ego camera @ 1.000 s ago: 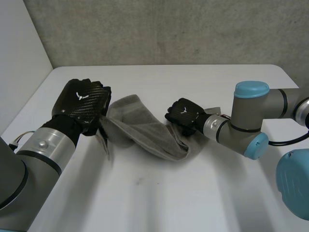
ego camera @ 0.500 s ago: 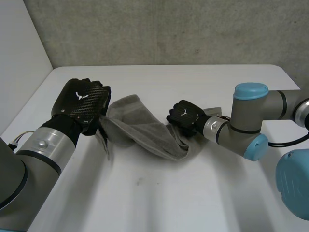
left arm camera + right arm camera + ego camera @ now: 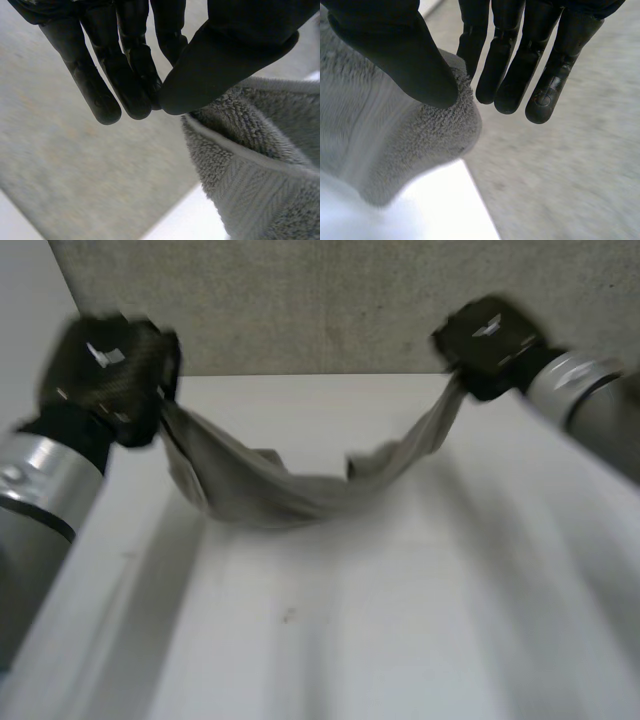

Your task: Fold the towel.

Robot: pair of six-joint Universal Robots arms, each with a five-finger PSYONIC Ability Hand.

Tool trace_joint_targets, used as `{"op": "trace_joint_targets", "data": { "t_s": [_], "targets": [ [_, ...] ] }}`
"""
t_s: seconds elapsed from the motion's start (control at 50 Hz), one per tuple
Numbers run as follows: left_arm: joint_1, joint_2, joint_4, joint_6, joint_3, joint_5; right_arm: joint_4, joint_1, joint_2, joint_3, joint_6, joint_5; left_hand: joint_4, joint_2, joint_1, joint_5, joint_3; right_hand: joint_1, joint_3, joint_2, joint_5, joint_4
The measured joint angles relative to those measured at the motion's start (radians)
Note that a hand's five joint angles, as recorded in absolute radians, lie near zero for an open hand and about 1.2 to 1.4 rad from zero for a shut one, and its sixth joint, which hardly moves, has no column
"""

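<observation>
The grey towel (image 3: 270,490) hangs in a sagging arc between my two raised hands, its lowest part close to the white table (image 3: 400,620). My left hand (image 3: 110,370) holds one end up at the left. In the left wrist view, the thumb of the left hand (image 3: 225,55) pinches the towel's hemmed edge (image 3: 260,150) against the fingers. My right hand (image 3: 490,335) holds the other end high at the back right. In the right wrist view, the thumb of the right hand (image 3: 395,45) presses a towel corner (image 3: 395,130) against the fingers.
A grey concrete wall (image 3: 320,300) stands behind the table's far edge. A pale side wall (image 3: 30,300) rises at the left. Bare tabletop lies in front of the hanging towel.
Both hands have risen and moved apart, lifting the towel off the table so that it hangs stretched between them. The right hand has closed on its end.
</observation>
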Motion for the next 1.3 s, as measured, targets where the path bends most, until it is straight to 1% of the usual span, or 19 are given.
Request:
{"op": "trace_joint_targets", "data": {
  "t_s": [0.04, 0.12, 0.2, 0.26, 0.4, 0.54, 0.56, 0.66, 0.7, 0.76, 0.8, 0.84, 0.88, 0.9, 0.98, 1.06, 1.12, 1.18, 1.3],
  "targets": [
    [0.032, 0.035, -0.003, -0.003, 0.040, 0.000, 0.057, -0.065, -0.124, 0.025, 0.047, 0.009, 0.000, 0.000, 0.000, 0.000, 0.000, 0.000, 0.000, 0.000, 0.000, 0.000],
    [0.061, 0.064, -0.012, -0.007, 0.085, 0.000, 0.117, -0.110, -0.206, 0.036, 0.067, 0.013, 0.000, 0.000, 0.000, 0.000, 0.000, 0.000, 0.000, 0.000, 0.000, 0.000],
    [0.080, 0.073, -0.071, -0.008, 0.136, 0.003, 0.320, -0.201, -0.369, 0.056, 0.070, 0.002, 0.000, 0.000, 0.000, 0.000, 0.000, 0.000, 0.005, 0.000, 0.003, 0.000],
    [0.084, 0.059, -0.138, -0.007, 0.153, 0.013, 0.399, -0.219, -0.404, 0.078, 0.037, -0.003, 0.000, 0.000, 0.000, 0.000, 0.000, 0.000, 0.005, 0.000, 0.004, 0.000],
    [0.096, -0.080, -0.309, 0.001, 0.167, 0.065, 0.482, -0.199, -0.365, 0.158, -0.134, 0.026, 0.000, 0.000, 0.000, 0.000, 0.000, 0.000, 0.005, 0.000, 0.006, 0.000],
    [0.093, -0.288, -0.392, 0.023, 0.218, 0.098, 0.472, -0.092, -0.179, 0.145, -0.239, 0.139, 0.000, 0.000, 0.000, 0.000, 0.000, 0.000, 0.005, 0.000, 0.006, 0.000],
    [0.091, -0.353, -0.391, 0.041, 0.264, 0.098, 0.447, -0.053, -0.111, 0.099, -0.244, 0.188, 0.000, 0.000, 0.000, 0.000, 0.000, 0.000, 0.005, 0.000, 0.006, 0.000],
    [0.087, -0.489, -0.361, 0.087, 0.459, 0.091, 0.317, 0.008, 0.026, -0.067, -0.231, 0.278, 0.000, 0.000, 0.000, 0.000, 0.000, 0.000, 0.005, 0.000, 0.007, 0.000],
    [0.085, -0.548, -0.330, 0.103, 0.605, 0.086, 0.199, 0.024, 0.083, -0.181, -0.212, 0.311, 0.000, 0.000, 0.000, 0.000, 0.000, 0.000, 0.005, 0.000, 0.007, 0.000],
    [0.084, -0.586, -0.274, 0.109, 0.766, 0.076, 0.052, 0.031, 0.112, -0.272, -0.184, 0.328, 0.000, 0.000, 0.001, 0.000, 0.001, 0.000, 0.005, 0.001, 0.007, 0.001],
    [0.085, -0.605, -0.196, 0.104, 0.904, 0.059, -0.144, 0.032, 0.118, -0.335, -0.144, 0.337, 0.000, 0.001, 0.001, 0.000, 0.001, 0.000, 0.005, 0.001, 0.007, 0.002],
    [0.084, -0.606, -0.155, 0.098, 0.952, 0.050, -0.205, 0.032, 0.114, -0.345, -0.132, 0.338, 0.000, 0.001, 0.001, 0.000, 0.001, 0.000, 0.005, 0.001, 0.007, 0.002],
    [0.085, -0.597, -0.049, 0.072, 1.036, 0.023, -0.424, 0.032, 0.080, -0.341, -0.087, 0.338, 0.000, 0.001, 0.001, 0.000, 0.001, 0.000, 0.005, 0.001, 0.007, 0.004],
    [0.085, -0.591, -0.025, 0.063, 1.046, 0.017, -0.455, 0.032, 0.072, -0.332, -0.080, 0.337, 0.000, 0.001, 0.001, 0.000, 0.001, 0.000, 0.005, 0.001, 0.007, 0.004],
    [0.092, -0.538, 0.048, 0.005, 0.991, -0.001, -0.585, 0.029, -0.003, -0.210, -0.025, 0.306, 0.000, 0.001, 0.001, 0.000, 0.001, 0.000, 0.005, 0.001, 0.009, 0.004],
    [0.099, -0.478, 0.049, -0.032, 0.808, 0.002, -0.598, 0.025, -0.053, -0.071, 0.022, 0.255, 0.000, 0.001, 0.001, 0.000, 0.001, 0.000, 0.005, 0.001, 0.011, 0.004],
    [0.102, -0.454, 0.044, -0.040, 0.710, 0.009, -0.586, 0.022, -0.070, 0.007, 0.042, 0.223, 0.000, 0.001, 0.001, 0.000, 0.001, 0.000, 0.005, 0.001, 0.012, 0.004],
    [0.104, -0.424, 0.034, -0.043, 0.518, 0.036, -0.546, 0.010, -0.083, 0.133, 0.063, 0.177, 0.000, 0.001, 0.001, 0.000, 0.001, 0.000, 0.005, 0.001, 0.012, 0.004],
    [0.105, -0.421, 0.031, -0.016, 0.230, 0.096, -0.385, -0.020, -0.072, 0.302, 0.058, 0.138, 0.000, 0.001, 0.001, 0.000, 0.001, 0.000, 0.005, 0.001, 0.012, 0.004]
  ]
}}
